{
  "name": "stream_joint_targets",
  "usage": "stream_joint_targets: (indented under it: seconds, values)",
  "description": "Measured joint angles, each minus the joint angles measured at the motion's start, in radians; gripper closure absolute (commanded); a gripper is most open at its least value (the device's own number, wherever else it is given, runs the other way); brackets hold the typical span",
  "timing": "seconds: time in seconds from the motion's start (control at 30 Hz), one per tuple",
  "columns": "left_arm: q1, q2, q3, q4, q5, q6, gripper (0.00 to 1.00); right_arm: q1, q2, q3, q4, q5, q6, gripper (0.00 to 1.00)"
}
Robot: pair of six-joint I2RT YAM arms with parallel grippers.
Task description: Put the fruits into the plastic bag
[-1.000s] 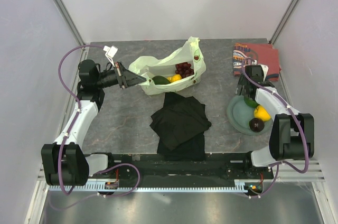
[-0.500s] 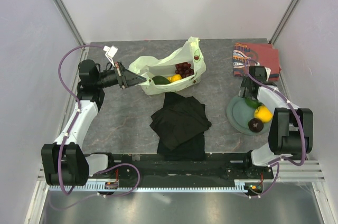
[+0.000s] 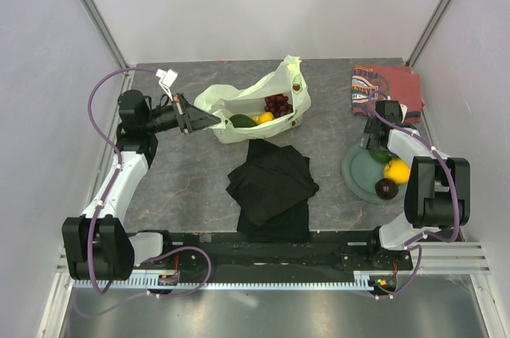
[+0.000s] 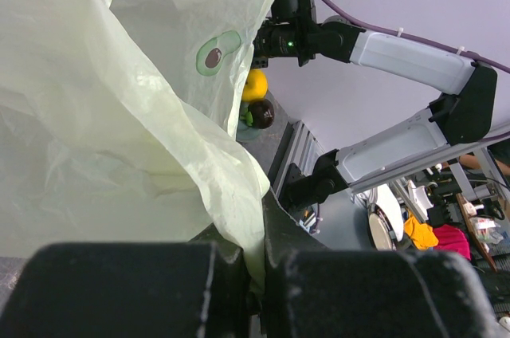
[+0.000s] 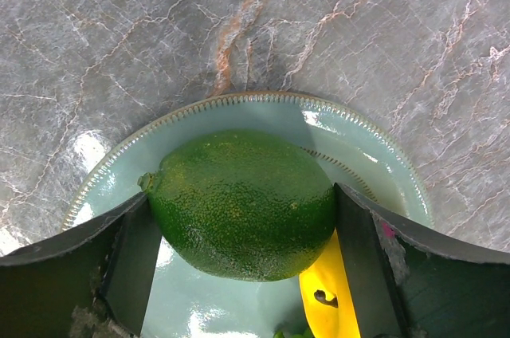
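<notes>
The plastic bag (image 3: 217,100) lies open at the table's back middle, holding a dark red grape bunch (image 3: 277,104), a yellow fruit (image 3: 264,117) and a green fruit (image 3: 241,121). My left gripper (image 3: 209,119) is shut on the bag's rim (image 4: 231,194), holding it up. On the grey-green plate (image 3: 356,175) lie a green fruit (image 5: 243,202), a yellow fruit (image 3: 396,170) and a dark maroon fruit (image 3: 386,188). My right gripper (image 5: 241,218) is down on the plate, its fingers pressed against both ends of the green fruit, which rests on the plate.
A folded black cloth (image 3: 271,186) lies between the bag and the near edge. A red-orange patterned cloth (image 3: 386,87) lies at the back right, just behind the plate. White walls close in the table on three sides.
My right arm's elbow has shifted slightly back while its gripper stayed over the plate's far side at the green fruit. My left arm and the bag have not moved.
</notes>
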Motion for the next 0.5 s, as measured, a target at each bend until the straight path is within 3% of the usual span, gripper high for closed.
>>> stream_joint_targets:
  seconds: [0.23, 0.5]
  values:
    - [0.0, 0.0, 0.0, 0.0, 0.0, 0.0, 0.98, 0.0, -0.008, 0.0, 0.003, -0.006, 0.0, 0.48]
    - [0.0, 0.0, 0.0, 0.0, 0.0, 0.0, 0.98, 0.0, -0.163, -0.035, 0.043, -0.061, 0.0, 0.54]
